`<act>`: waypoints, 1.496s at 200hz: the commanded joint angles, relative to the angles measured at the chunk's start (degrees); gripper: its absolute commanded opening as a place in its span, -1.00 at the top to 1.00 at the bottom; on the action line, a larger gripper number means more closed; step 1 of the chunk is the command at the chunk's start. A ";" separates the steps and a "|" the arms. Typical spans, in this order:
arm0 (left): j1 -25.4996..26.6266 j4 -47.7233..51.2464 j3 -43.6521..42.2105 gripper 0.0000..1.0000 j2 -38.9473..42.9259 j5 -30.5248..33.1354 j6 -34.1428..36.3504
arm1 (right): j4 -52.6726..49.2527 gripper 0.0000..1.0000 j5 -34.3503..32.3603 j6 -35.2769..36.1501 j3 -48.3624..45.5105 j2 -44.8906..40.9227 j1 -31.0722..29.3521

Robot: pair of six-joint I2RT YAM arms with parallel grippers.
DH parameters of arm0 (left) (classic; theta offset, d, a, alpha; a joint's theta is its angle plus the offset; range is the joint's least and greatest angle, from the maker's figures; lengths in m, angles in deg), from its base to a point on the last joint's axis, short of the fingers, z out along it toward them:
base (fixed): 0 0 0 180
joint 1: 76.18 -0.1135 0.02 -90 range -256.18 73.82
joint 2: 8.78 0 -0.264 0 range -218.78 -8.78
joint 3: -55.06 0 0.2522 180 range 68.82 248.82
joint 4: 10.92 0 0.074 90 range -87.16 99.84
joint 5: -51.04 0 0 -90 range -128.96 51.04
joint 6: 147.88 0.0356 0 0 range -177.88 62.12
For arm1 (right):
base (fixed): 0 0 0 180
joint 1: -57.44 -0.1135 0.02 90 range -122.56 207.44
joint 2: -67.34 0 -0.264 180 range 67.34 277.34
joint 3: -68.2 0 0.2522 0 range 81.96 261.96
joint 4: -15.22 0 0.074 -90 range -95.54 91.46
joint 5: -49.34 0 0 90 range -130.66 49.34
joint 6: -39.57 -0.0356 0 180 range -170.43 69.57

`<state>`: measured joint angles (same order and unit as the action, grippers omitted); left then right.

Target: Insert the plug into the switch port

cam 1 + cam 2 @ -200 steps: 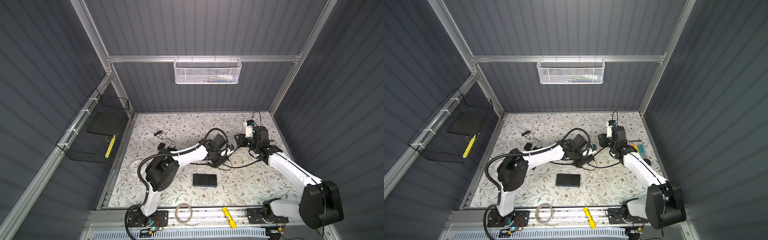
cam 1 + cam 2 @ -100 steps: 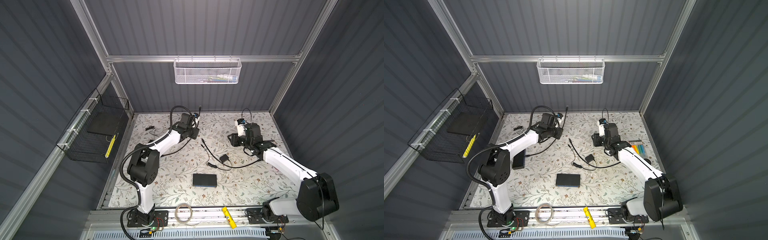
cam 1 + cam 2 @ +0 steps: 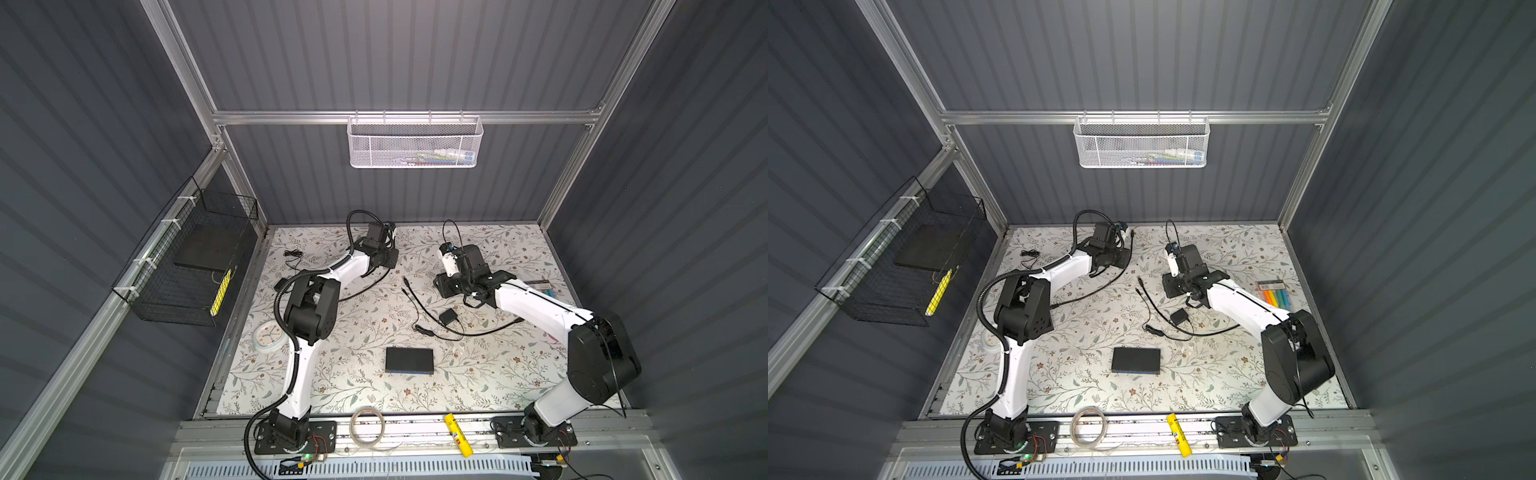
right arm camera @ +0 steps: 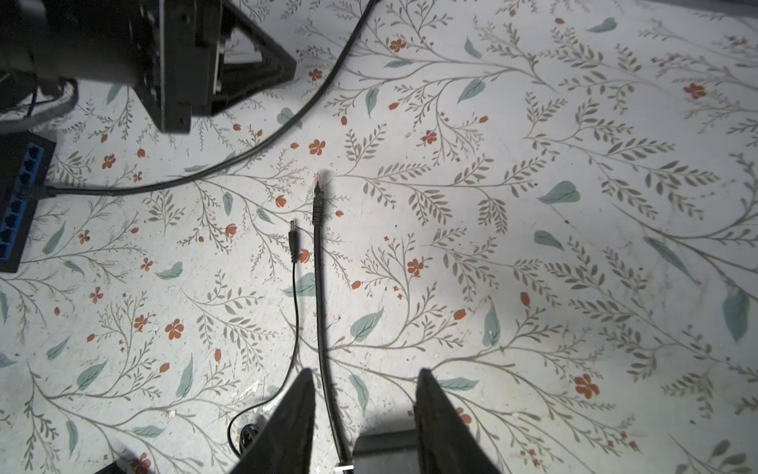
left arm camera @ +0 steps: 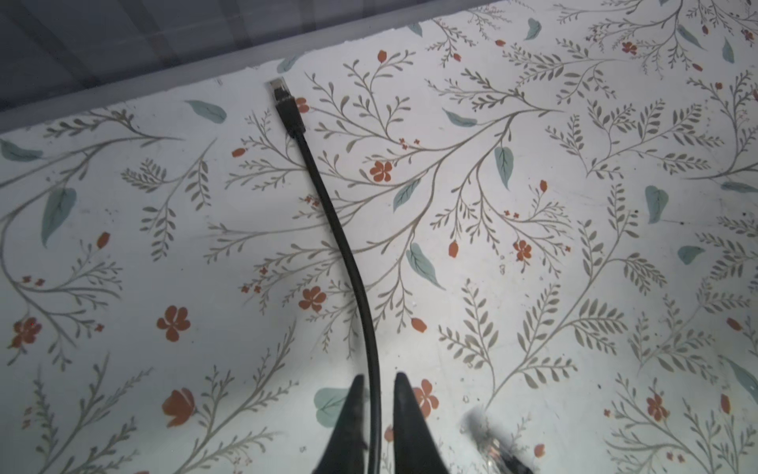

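The switch (image 3: 409, 360) (image 3: 1136, 360) lies flat on the counter (image 3: 498, 374). Beyond it, toward the back wall and to its left, the left gripper (image 5: 380, 374) straddles a black cable (image 5: 348, 254). Its fingers (image 5: 355, 410) stand slightly parted with a sliver of gap beside the cable, so the hold is slack, not clenched. This cable's plug (image 5: 281, 92) lies farther still from the switch, just short of the back wall.

Beyond the switch and to its right, the right gripper (image 4: 365, 370) is released, fingers wide and grasping nothing. Another cable (image 4: 322, 307) lies on the table well below them and ends in a second plug (image 4: 318, 188) (image 3: 404, 279). A thin lead with a barrel tip (image 4: 293, 240) lies just beside it. The adapter (image 3: 449, 318) sits between the right gripper and the switch.

A second switch (image 4: 16, 205) shows in the right wrist view, with a cable plugged into one blue port.
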<state>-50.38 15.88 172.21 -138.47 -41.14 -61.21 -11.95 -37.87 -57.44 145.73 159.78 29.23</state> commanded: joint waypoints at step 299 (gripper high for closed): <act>-11.83 2.17 -45.23 -0.38 46.04 -15.44 -12.89 | -14.67 0.58 0.02 15.47 32.14 36.80 -8.16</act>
<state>-61.66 16.58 127.76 -91.94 -53.07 -73.80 -25.08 -37.41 -42.44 176.68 194.75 21.43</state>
